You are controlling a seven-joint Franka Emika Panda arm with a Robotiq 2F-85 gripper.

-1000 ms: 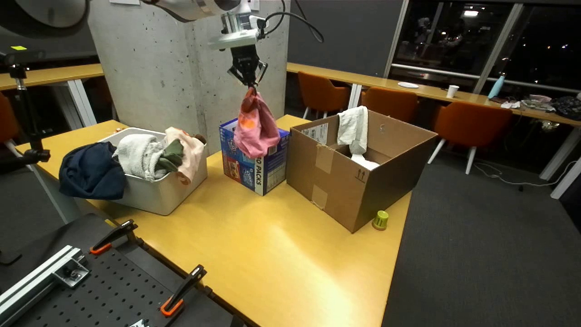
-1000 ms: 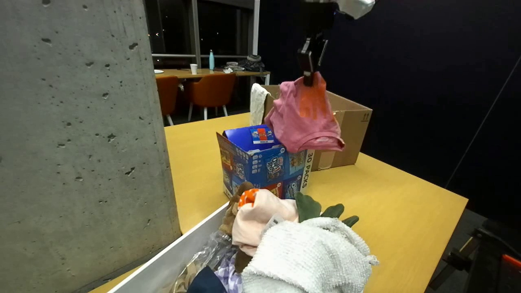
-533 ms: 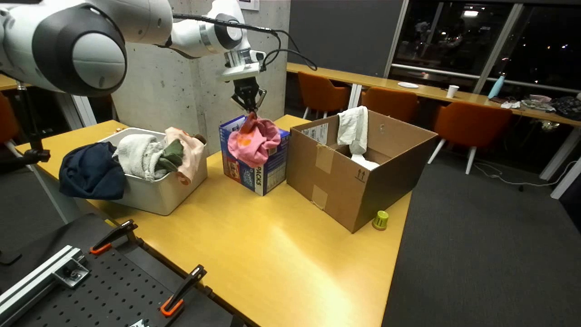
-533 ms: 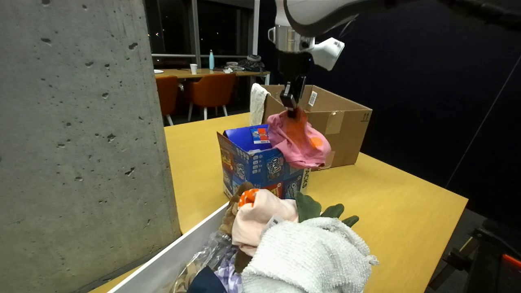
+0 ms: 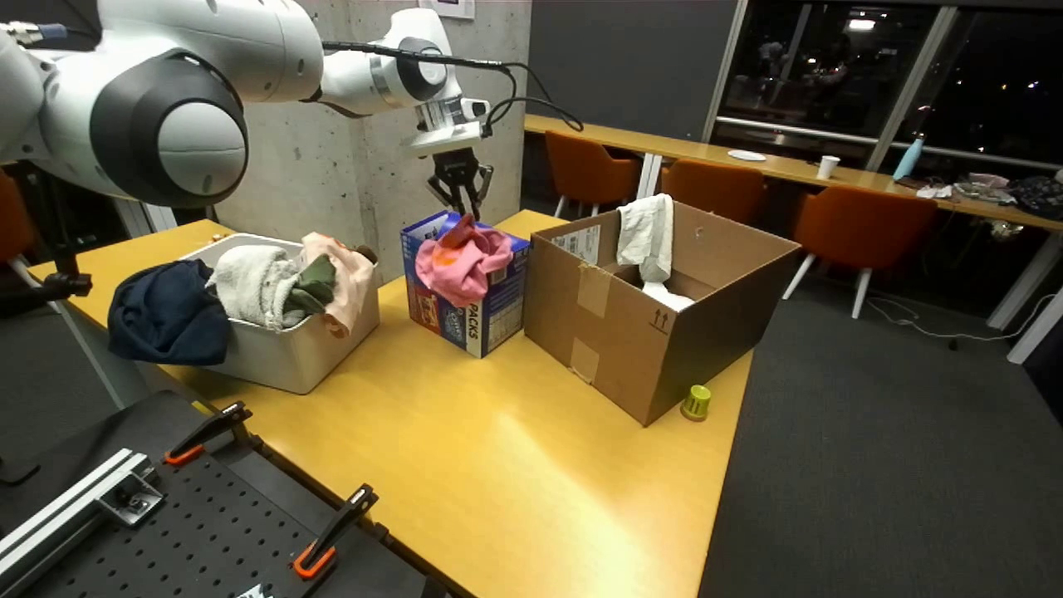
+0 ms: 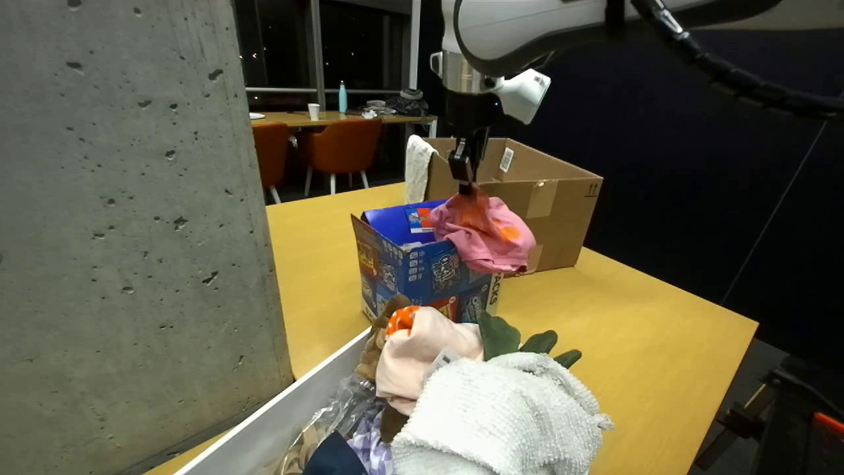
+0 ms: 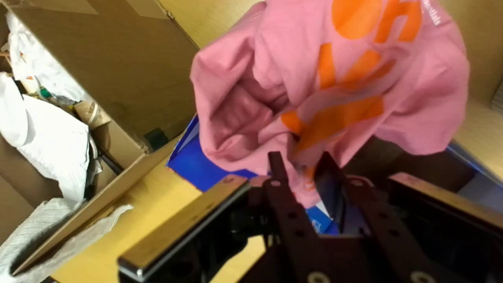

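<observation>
The pink shirt (image 5: 465,264) already lay draped over the blue box (image 6: 422,270); the fingers (image 7: 278,168) stood parted around its peak, opening after coming down.

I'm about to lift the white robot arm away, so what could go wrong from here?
The crumpled pink fabric garment with orange print hangs partly outside the open blue printed cardboard box, so it may slide off. The black two-finger gripper stands slightly open at its raised folds; lifting might snag the garment and drag the box.

Glare on table (image 5: 531,457) — windows (image 5: 797,91) dark
</observation>
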